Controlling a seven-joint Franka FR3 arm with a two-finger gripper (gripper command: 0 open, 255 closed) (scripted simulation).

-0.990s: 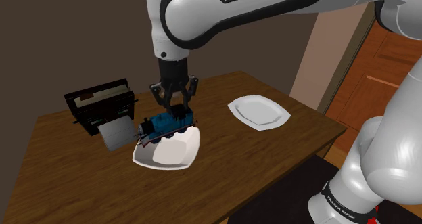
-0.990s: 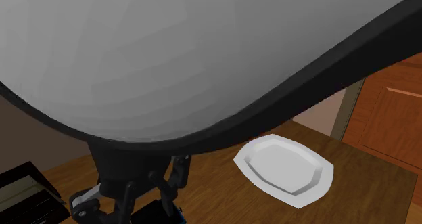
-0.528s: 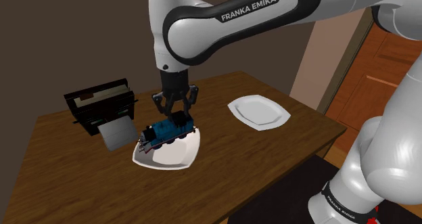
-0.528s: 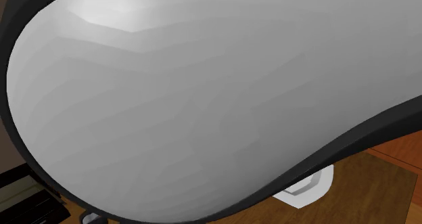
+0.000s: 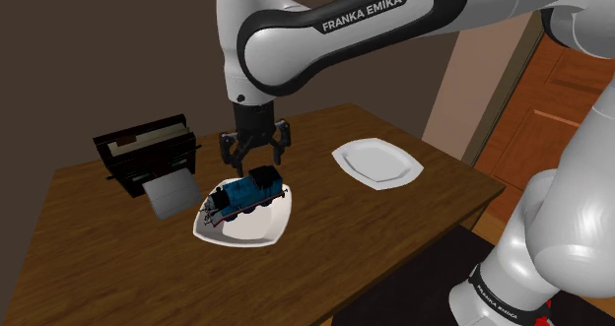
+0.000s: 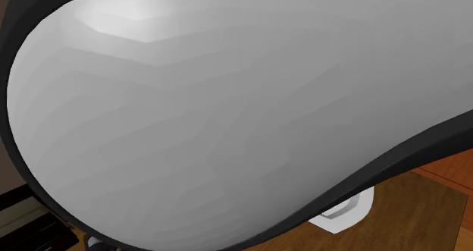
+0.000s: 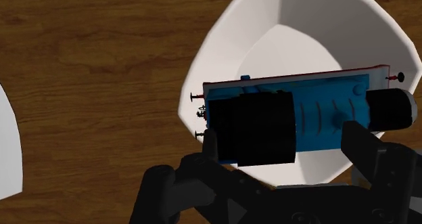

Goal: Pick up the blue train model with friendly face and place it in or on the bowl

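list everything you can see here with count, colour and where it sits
train model: 1, blue, lying in the bowl
bowl: 1, white, mid-table
plate: 1, white, at the shoulder view's right of the bowl
box: 1, black, at the shoulder view's left of the bowl
block: 1, grey, against the box's front
table: 1, brown wood, under all these
door: 1, orange-brown, beyond the table
arm: 1, white, dark joints, over the table
tool: 1, black, open, just above the train model
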